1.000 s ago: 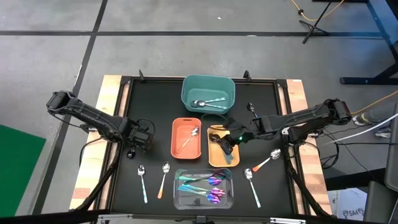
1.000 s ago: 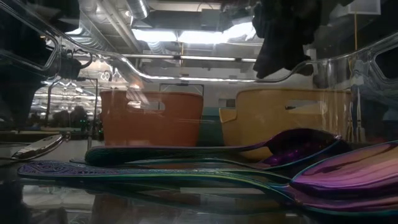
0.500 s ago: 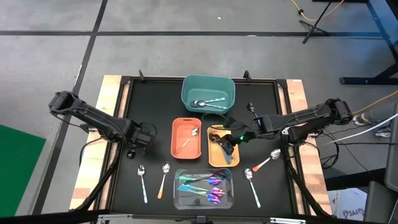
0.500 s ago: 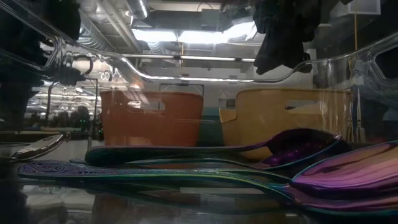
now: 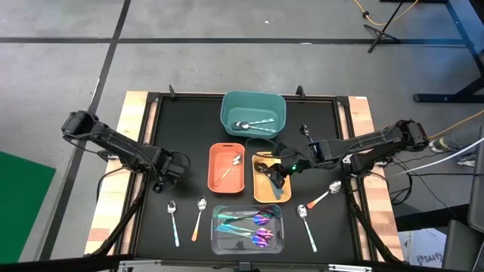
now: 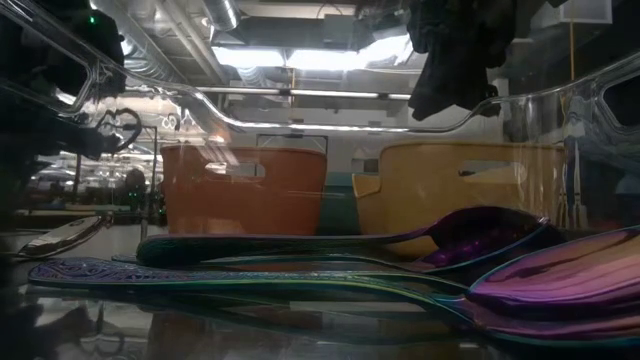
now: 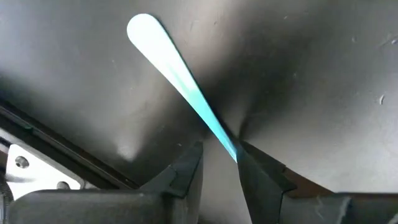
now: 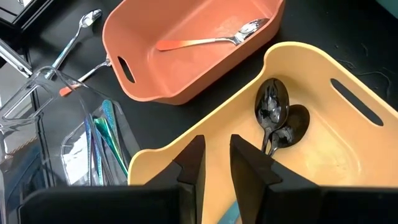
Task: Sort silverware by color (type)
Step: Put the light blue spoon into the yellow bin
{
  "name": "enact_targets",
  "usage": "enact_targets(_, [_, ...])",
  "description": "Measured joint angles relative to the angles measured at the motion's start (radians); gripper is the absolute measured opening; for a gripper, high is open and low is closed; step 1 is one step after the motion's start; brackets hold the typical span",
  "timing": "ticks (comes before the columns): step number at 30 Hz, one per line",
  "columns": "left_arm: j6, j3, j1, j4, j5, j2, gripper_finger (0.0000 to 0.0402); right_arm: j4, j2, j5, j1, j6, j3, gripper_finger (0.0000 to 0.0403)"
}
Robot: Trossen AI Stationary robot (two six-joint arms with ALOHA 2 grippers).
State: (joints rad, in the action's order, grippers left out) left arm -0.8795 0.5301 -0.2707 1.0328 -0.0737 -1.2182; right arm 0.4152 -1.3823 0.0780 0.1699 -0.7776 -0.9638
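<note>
Farthest left of the rectangular orange plastic bin [image 5: 212, 170], the left gripper [image 5: 170, 170] sits low over the black table mat [image 5: 189, 113]. The overhead camera hides what lies beneath it. Only the left wrist view shows its jaws still parted at the flat teal handle of a spoon [image 7: 180, 87]. The handle's free end points away over bare mat, and the head is out of sight behind the fingers [image 7: 186, 171].

Below the orange bin, two loose spoons lie side by side on open mat: a teal-handled spoon [image 5: 174, 223] and an orange-handled spoon [image 5: 198, 215]. Inside the orange bin rests one silver spoon with an orange handle [image 8: 208, 38].

Behind it, the teal plastic bin [image 5: 224, 113] holds plain silver spoons [image 5: 253, 123]. In front, the clear plastic bin [image 5: 219, 240] holds iridescent purple-teal utensils [image 5: 246, 225]. These fill the low view's foreground and hide most of the table.

Just right of the orange bin stands the yellow plastic bin [image 8: 348, 155]. The right gripper [image 5: 280, 172] hangs over it. Whether it is closed on anything cannot be told. The right wrist view alone shows two black-headed spoons [image 8: 273, 115] stacked in the yellow bin.

Farther right, a second orange-handled spoon [image 5: 324, 195] and a plain silver spoon [image 5: 306, 225] lie apart on free mat.
</note>
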Motion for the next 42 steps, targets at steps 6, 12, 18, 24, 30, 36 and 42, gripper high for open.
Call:
enact_targets(6, [0.000, 0.000, 0.000, -0.005, 0.021, 0.000, 0.0092, 0.001, 0.000, 0.000, 0.000, 0.000, 0.000, 0.0065])
enact_targets(12, [-0.035, -0.036, 0.000, -0.067, 0.045, 0.001, 0.0092, 0.002, 0.000, -0.001, 0.000, 0.000, 0.000, 0.0065])
enact_targets(18, [-0.058, -0.064, 0.000, -0.093, 0.070, 0.007, 0.0092, 0.003, 0.000, -0.011, 0.000, 0.000, 0.000, 0.0065])
enact_targets(24, [-0.057, -0.045, 0.000, -0.094, 0.057, 0.006, 0.0065, 0.003, 0.000, -0.011, 0.000, 0.000, 0.000, 0.0065])
enact_targets(30, [-0.087, -0.044, 0.000, -0.102, 0.055, 0.006, 0.0016, 0.007, 0.000, -0.096, 0.000, 0.058, 0.000, 0.0065])
enact_targets(36, [-0.139, -0.042, 0.000, -0.103, 0.049, 0.006, 0.0008, 0.053, 0.028, -0.164, 0.000, 0.091, 0.000, 0.0065])
enact_targets(42, [-0.184, 0.000, 0.000, -0.115, 0.017, 0.004, 0.0004, 0.153, 0.108, -0.139, 0.000, 0.105, 0.000, 0.0065])
